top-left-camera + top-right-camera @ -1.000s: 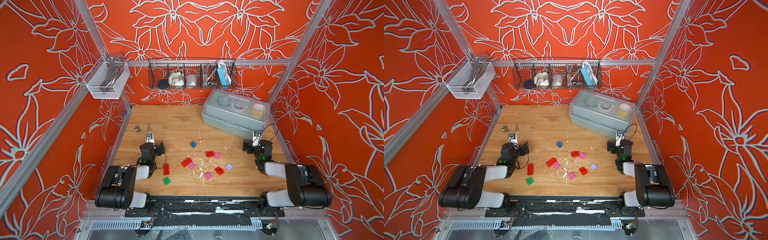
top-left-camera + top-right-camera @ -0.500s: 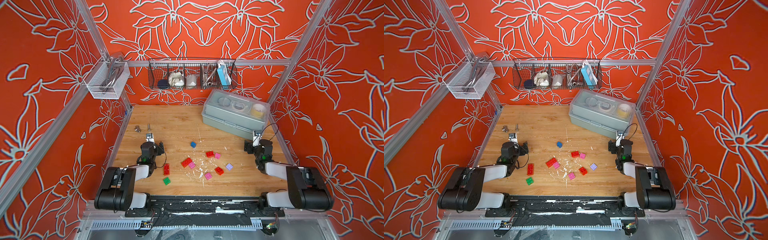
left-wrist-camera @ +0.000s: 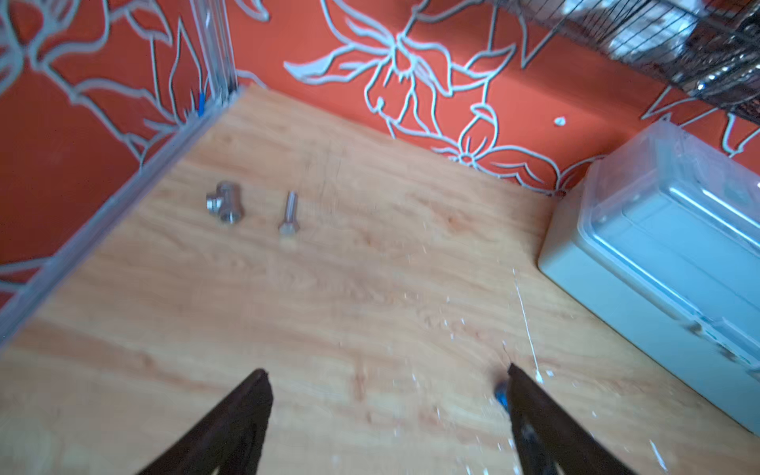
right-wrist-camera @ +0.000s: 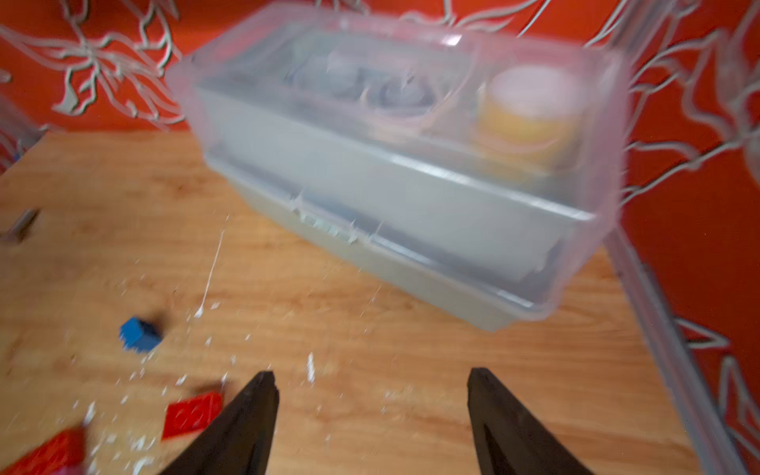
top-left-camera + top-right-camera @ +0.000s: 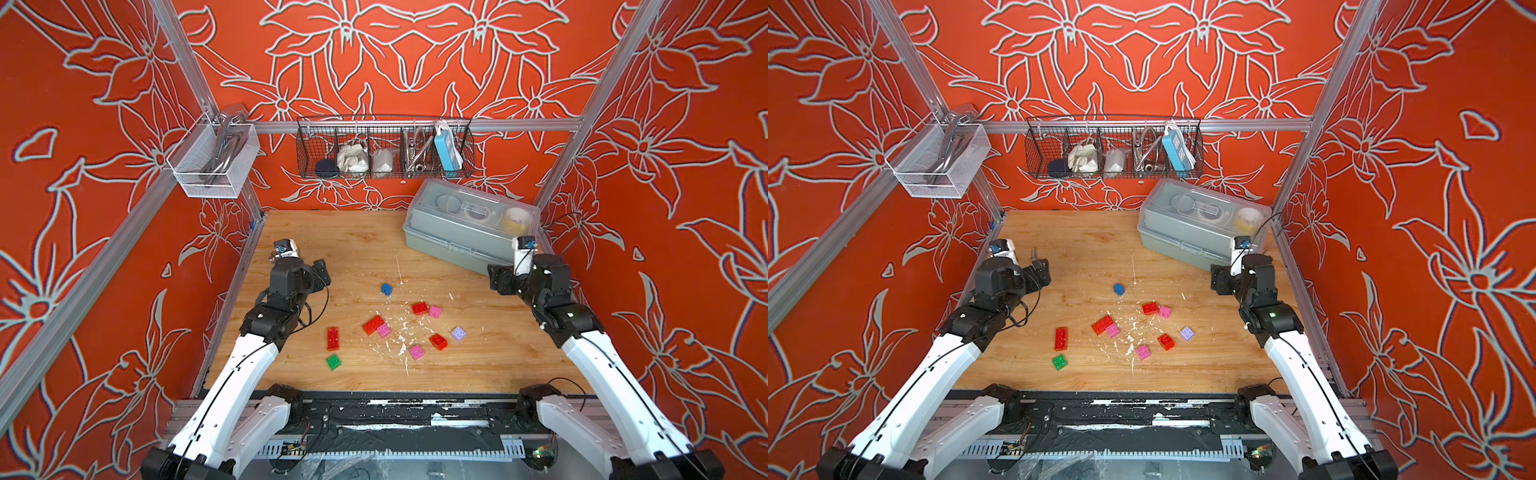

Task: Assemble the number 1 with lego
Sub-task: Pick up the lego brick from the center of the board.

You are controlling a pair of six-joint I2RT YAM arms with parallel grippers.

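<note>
Wooden surface (image 5: pixel 353 249), pale-grained, lies below me. Far to my left, a metal fitting (image 3: pixel 224 202) and a bolt (image 3: pixel 289 214) lie close together near the wall. My left claw (image 3: pixel 386 372) hangs over that side, jaws spread wide and grasping nothing.

Toward the middle the lego lies loose, with no numeral built. A long red brick (image 5: pixel 333 338) has a green brick (image 5: pixel 333 362) just in front of it. Next, a slanted red brick (image 5: pixel 372 324) touches a pink brick (image 5: pixel 383 330). A blue brick (image 5: pixel 387 289) sits alone farther back. White flecks (image 5: pixel 401 332) are scattered among the pieces. A square red brick (image 5: pixel 419 308) and a second pink brick (image 5: pixel 434 311) sit side by side. Nearer the front are a third pink brick (image 5: pixel 416 351) and a small red brick (image 5: pixel 438 341). The lilac brick (image 5: pixel 458 333) is rightmost.

At the back right stands a grey plastic box (image 5: pixel 465 232) with a clear lid. My right claw (image 4: pixel 370 374) is near its front, jaws parted and empty, well apart from every brick.
</note>
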